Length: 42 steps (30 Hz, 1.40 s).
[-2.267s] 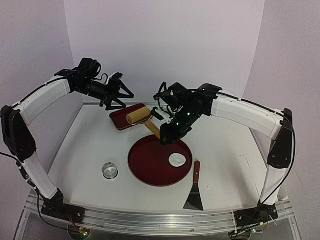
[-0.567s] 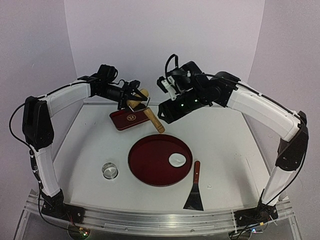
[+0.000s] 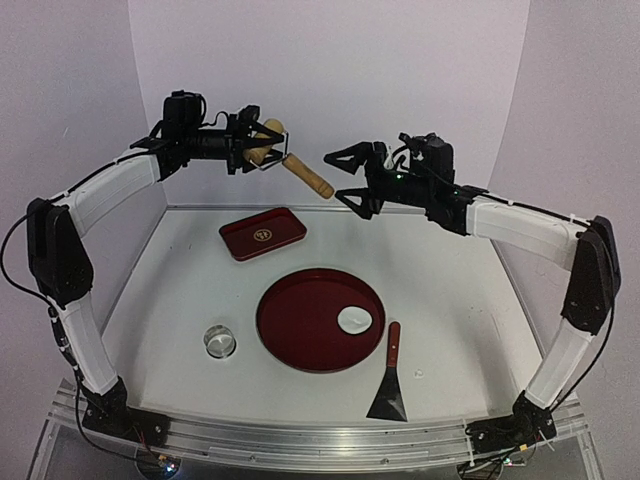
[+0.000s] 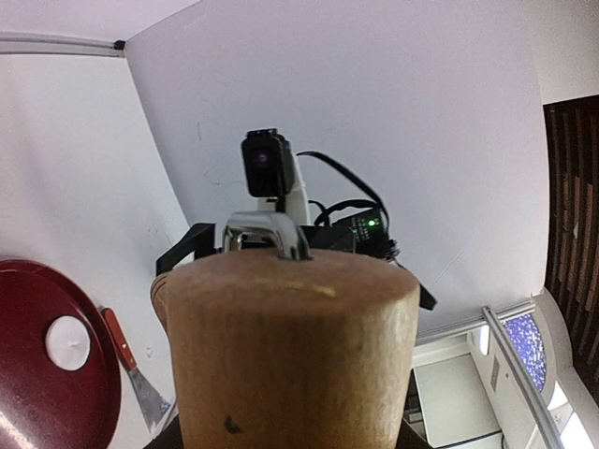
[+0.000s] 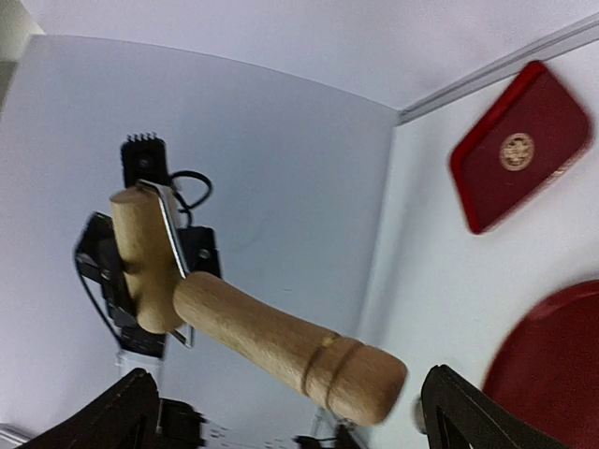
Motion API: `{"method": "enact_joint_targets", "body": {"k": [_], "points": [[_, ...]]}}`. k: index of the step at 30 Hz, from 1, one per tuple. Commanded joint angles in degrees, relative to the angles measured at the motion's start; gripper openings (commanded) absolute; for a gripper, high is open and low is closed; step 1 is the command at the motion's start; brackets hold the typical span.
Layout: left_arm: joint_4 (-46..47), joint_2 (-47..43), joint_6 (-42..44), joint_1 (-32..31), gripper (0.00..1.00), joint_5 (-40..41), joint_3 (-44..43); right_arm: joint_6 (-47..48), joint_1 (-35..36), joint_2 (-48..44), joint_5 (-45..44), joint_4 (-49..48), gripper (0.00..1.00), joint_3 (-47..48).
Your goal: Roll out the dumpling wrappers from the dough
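My left gripper point(image 3: 256, 146) is shut on the head of a wooden roller point(image 3: 290, 163), held high in front of the back wall. The roller's head fills the left wrist view point(image 4: 290, 355) and hides the jaws. Its handle point(image 5: 281, 344) points at my right gripper point(image 3: 347, 176), which stands open. In the right wrist view the handle's end lies between the spread fingertips point(image 5: 457, 412) and touches neither. The dough point(image 3: 354, 319) is a small white rounded piece on the right side of the round red tray point(image 3: 300, 330). The dumpling wrappers are out of view.
A small rectangular red tray point(image 3: 262, 234) lies at the back, below the roller. A metal ring cutter point(image 3: 220, 341) stands left of the round tray. A spatula point(image 3: 390, 385) with a red handle lies to the tray's right, near the front.
The right gripper has opened, let go of the roller's handle and drawn back to the right. The left arm has lifted the roller from just above the small tray to high up.
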State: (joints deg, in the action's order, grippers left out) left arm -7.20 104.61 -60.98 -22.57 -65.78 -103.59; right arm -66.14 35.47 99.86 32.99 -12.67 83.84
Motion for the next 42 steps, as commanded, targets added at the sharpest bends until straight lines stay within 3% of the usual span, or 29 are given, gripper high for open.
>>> {"method": "enact_joint_targets", "body": {"k": [1, 9, 18, 23, 28, 36, 42], "points": [[12.19, -3.99, -7.72, -0.01, 0.00, 0.31, -4.06, -23.36, 0.39, 5.94, 2.90, -35.72, 0.98, 2.02], [21.98, -4.47, -17.43, -0.07, 0.00, 2.44, -5.36, -26.38, 0.39, 11.44, 4.49, -39.43, 0.98, 8.77], [24.80, -4.29, -21.22, -0.02, 0.00, 3.46, -9.20, -25.56, 0.39, 13.65, 7.13, -40.21, 0.98, 5.11], [29.18, -2.58, -25.74, -0.03, 0.00, 3.10, -12.06, -29.18, 0.37, 20.59, 10.78, -46.61, 0.98, 14.19], [36.80, -0.68, -33.16, -0.06, 0.00, 3.98, -14.44, -39.87, 0.51, 30.66, 10.39, -58.09, 0.98, 28.02], [43.02, 0.82, -39.55, -0.35, 0.00, 5.87, -16.29, -45.33, 2.17, 44.26, 7.84, -58.77, 0.98, 51.34], [47.46, 3.39, -43.30, -1.75, 0.00, 7.62, -17.69, -44.19, 3.48, 44.84, 7.60, -58.64, 0.98, 53.75]]}}
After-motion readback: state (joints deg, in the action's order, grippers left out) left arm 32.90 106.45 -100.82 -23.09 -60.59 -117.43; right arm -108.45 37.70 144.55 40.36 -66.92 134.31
